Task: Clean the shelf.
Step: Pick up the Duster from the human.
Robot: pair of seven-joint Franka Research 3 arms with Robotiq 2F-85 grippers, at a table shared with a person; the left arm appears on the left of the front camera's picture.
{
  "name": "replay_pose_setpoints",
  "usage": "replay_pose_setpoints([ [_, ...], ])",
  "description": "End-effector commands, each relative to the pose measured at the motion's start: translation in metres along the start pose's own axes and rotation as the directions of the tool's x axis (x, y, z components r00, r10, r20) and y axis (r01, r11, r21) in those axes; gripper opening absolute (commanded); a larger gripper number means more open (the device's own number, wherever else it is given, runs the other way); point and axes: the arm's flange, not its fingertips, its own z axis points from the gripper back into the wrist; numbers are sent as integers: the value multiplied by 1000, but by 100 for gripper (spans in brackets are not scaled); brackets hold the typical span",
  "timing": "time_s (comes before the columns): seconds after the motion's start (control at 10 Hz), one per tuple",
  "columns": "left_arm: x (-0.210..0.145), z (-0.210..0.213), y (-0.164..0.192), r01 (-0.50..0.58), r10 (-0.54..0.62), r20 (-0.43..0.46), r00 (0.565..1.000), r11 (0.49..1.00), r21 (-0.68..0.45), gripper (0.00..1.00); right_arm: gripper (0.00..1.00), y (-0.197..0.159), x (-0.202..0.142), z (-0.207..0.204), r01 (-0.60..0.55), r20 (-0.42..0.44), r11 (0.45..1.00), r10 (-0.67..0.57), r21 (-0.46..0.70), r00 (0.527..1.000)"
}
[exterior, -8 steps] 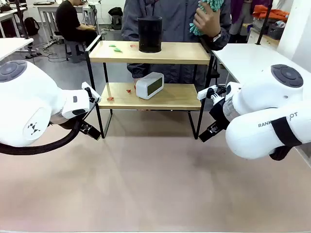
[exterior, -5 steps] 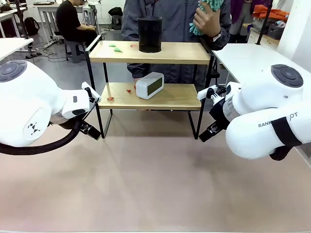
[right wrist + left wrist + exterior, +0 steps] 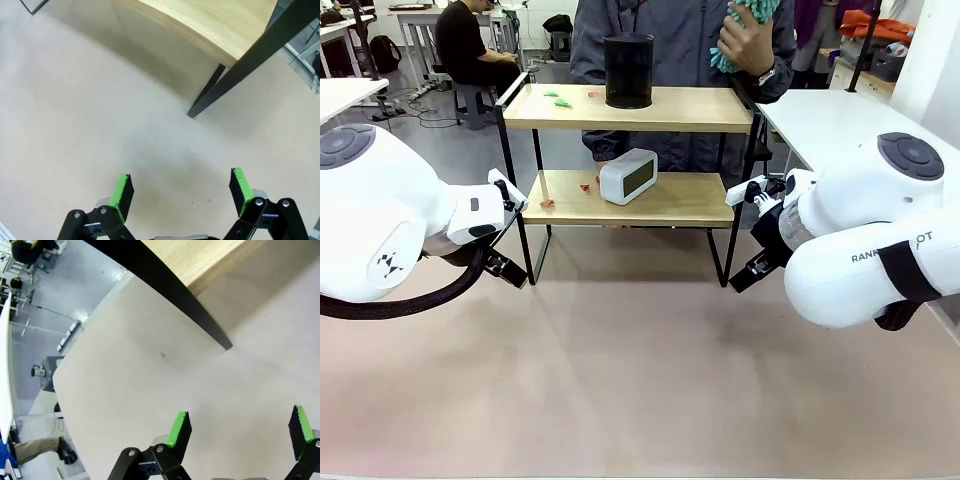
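Observation:
The shelf point(image 3: 690, 108) stands at the table's far side, two light wooden boards in a black frame. On its top board are a black cylinder point(image 3: 628, 70) and green scraps point(image 3: 558, 99). The lower board holds a white clock point(image 3: 628, 176) and red scraps point(image 3: 547, 203). A person behind it holds a teal cloth point(image 3: 740, 30) raised in one hand. My left gripper point(image 3: 240, 430) is open over bare table near a shelf leg point(image 3: 165, 285). My right gripper point(image 3: 181, 192) is open too, near another shelf leg point(image 3: 235, 75); both hold nothing.
The pale table point(image 3: 620, 380) stretches wide in front of the shelf. A white table point(image 3: 820, 120) stands at the right and another point(image 3: 340, 95) at the left. A seated person point(image 3: 470, 50) is far back left.

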Motion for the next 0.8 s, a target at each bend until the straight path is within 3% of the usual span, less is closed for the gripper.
replay_pose_setpoints([
  [0.0, 0, 0, 0, 1, -1, 0, 1000, 1000, 0, 100, 100, 0, 0, 0, 1, 0, 1000, -1, 0, 1000],
  [0.1, 0, 0, 0, 0, 0, 0, 1000, 1000, 0, 100, 100, 0, 0, 0, 0, 0, 1000, 0, 0, 1000],
  [0.2, -11, 26, -1, 102, -138, -132, 982, 963, -248, 100, 100, 3, -13, 24, -52, -195, 982, 88, 181, 977],
  [0.3, -29, 69, 1, 107, -196, -167, 966, 896, -432, 100, 100, -14, -34, 74, 25, -186, 937, 43, 348, 982],
  [0.4, -50, 110, 12, 112, -189, -112, 976, 864, -492, 100, 100, -47, -57, 125, 180, -193, 834, -90, 521, 977],
  [0.5, -63, 142, 25, 125, -148, 4, 989, 819, -560, 100, 100, -78, -74, 156, 357, -193, 768, -301, 532, 934],
  [0.6, -78, 175, 50, 74, 1, 132, 991, 823, -563, 100, 100, -117, -104, 186, 503, -180, 653, -498, 566, 848],
  [0.7, -104, 206, 93, -35, 225, 250, 942, 805, -592, 100, 100, -160, -150, 213, 585, -136, 548, -649, 598, 748],
])
